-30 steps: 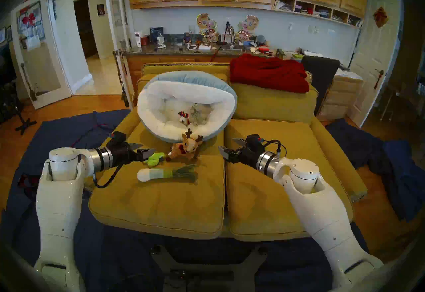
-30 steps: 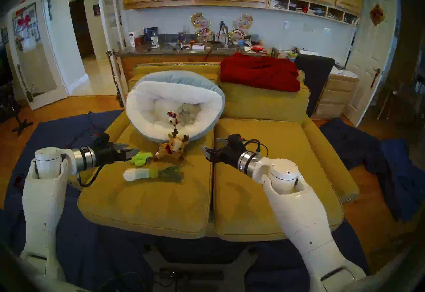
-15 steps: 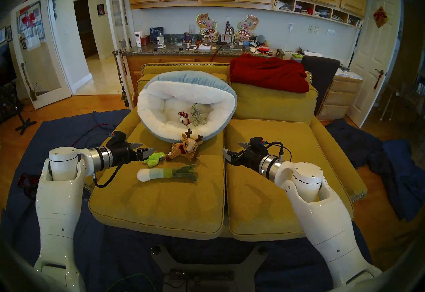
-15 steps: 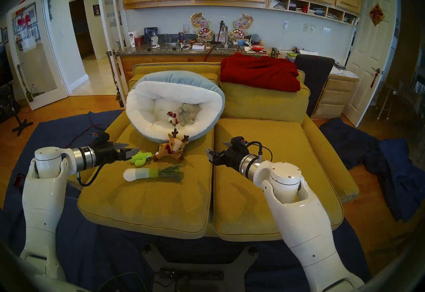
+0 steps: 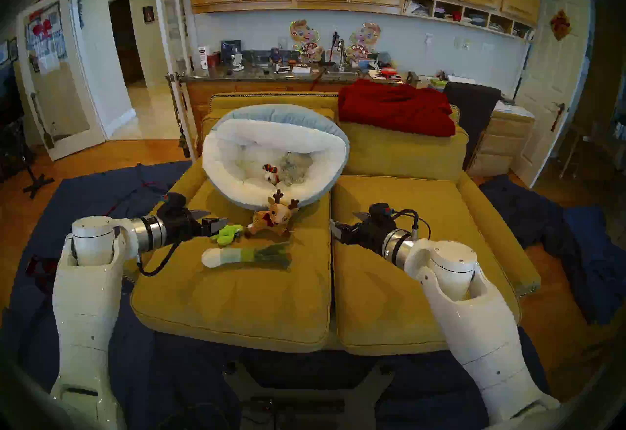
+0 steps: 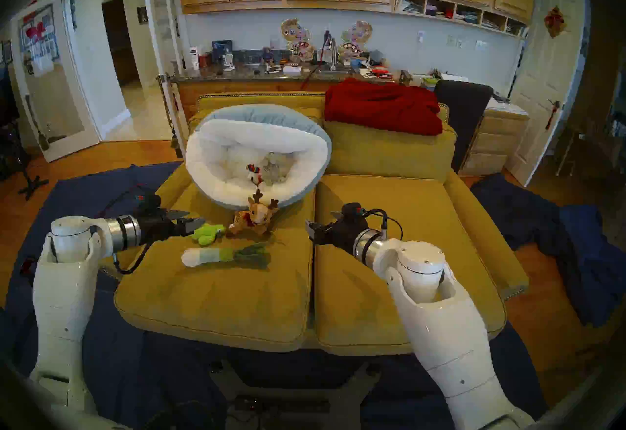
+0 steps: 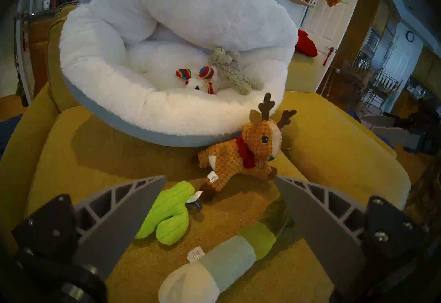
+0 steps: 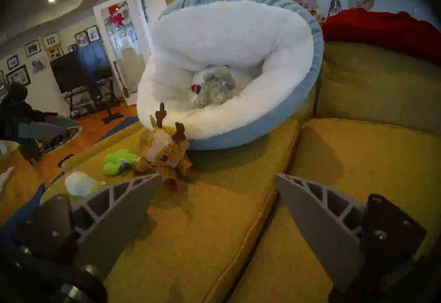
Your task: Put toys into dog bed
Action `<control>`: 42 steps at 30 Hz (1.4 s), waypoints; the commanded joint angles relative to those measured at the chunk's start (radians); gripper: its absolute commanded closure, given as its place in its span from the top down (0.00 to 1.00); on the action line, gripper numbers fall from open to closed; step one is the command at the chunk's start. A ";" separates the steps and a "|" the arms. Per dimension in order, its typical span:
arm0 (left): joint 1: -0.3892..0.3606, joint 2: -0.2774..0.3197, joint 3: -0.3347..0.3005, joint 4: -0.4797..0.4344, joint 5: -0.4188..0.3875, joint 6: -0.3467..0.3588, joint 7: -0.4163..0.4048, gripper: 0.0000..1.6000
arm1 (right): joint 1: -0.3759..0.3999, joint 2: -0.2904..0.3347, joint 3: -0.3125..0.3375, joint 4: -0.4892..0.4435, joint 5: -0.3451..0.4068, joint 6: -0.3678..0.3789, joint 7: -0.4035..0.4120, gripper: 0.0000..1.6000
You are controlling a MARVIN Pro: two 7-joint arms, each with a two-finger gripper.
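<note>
Status at this frame: two of five toys sat inside the round dog bed with fluffy white lining and light blue outer fabric (image 5: 216, 161), namely the white fluffy plush with rainbow ears (image 7: 198, 79) and the grey-beige lumpy plush (image 7: 230, 68) touching it. Three were outside, all on the yellow sofa cushion (image 5: 237, 300) in front of the bed: brown knitted reindeer plush with antlers and red scarf (image 7: 243, 154) touching the bed's near rim, lime-green cactus plush (image 7: 167, 214) just beside the reindeer on the side away from the bed, white-and-green leek plush (image 7: 226, 262) farther out from the bed than both.

Left gripper (image 7: 220, 180) was spread wide and empty, hanging over the cactus. Right gripper (image 8: 218, 178) was also wide and empty, above the seam between cushions, aimed toward the reindeer.

My read: the cactus was the next pick for the left. Doing it well meant descending so the fingers straddled the cactus body only, clear of the reindeer's hind leg and of the leek, then closing firmly since plush squashes. Release would need to be past the thick rim, over the lining, not on the rim.
</note>
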 commanded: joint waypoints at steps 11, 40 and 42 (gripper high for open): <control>-0.030 0.001 -0.006 -0.026 -0.009 0.000 -0.001 1.00 | 0.024 -0.002 0.008 -0.028 0.002 -0.021 0.008 1.00; 0.068 0.176 0.045 -0.136 0.021 0.097 -0.150 1.00 | 0.023 -0.006 0.011 -0.027 -0.001 -0.021 0.013 1.00; 0.058 0.193 0.067 -0.117 0.023 0.078 -0.155 1.00 | 0.023 -0.006 0.011 -0.027 -0.001 -0.021 0.014 1.00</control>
